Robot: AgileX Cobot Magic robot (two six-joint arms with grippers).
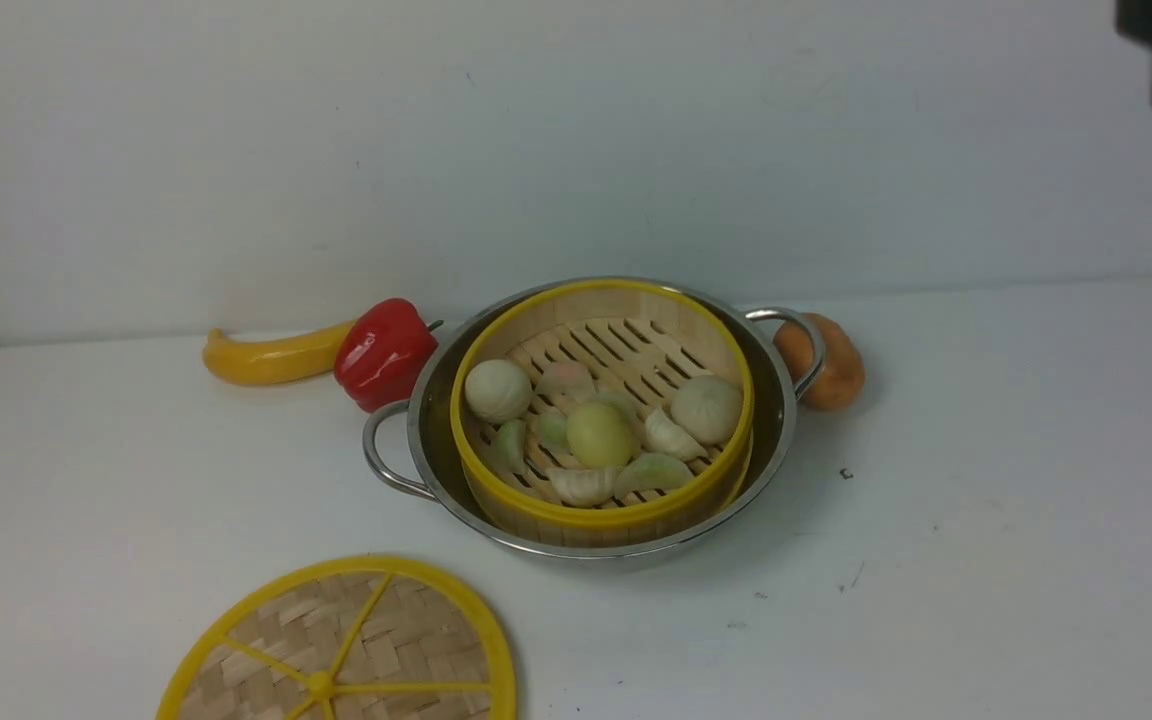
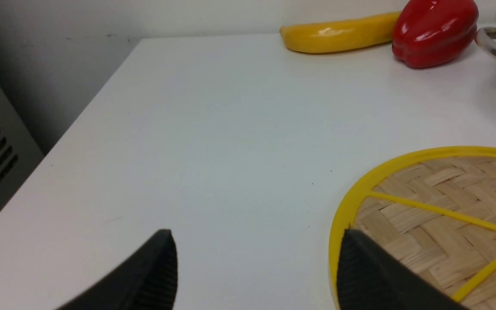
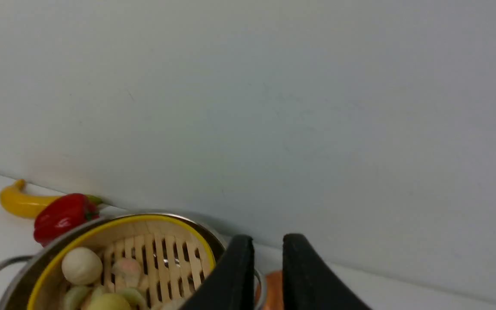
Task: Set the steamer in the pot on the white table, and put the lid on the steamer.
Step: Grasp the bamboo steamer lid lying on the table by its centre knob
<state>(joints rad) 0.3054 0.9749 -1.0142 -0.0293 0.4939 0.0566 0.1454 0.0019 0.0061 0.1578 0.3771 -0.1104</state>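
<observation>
Steamer (image 1: 601,520) sits nested in the pot (image 1: 433,420) mid-worktop (image 1: 986,480), so only the lid (image 1: 376,650), flat at the pot's 7 o'clock, needs placing, likely why the left gripper (image 2: 256,241) hangs wide open at its rim while the right gripper (image 3: 268,241), slightly parted, holds nothing.

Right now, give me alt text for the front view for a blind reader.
A bamboo steamer of toy buns sits uncovered inside a steel pot. Its woven lid lies flat on the white table, front left. A red pepper and yellow banana lie behind-left of the pot.
</observation>
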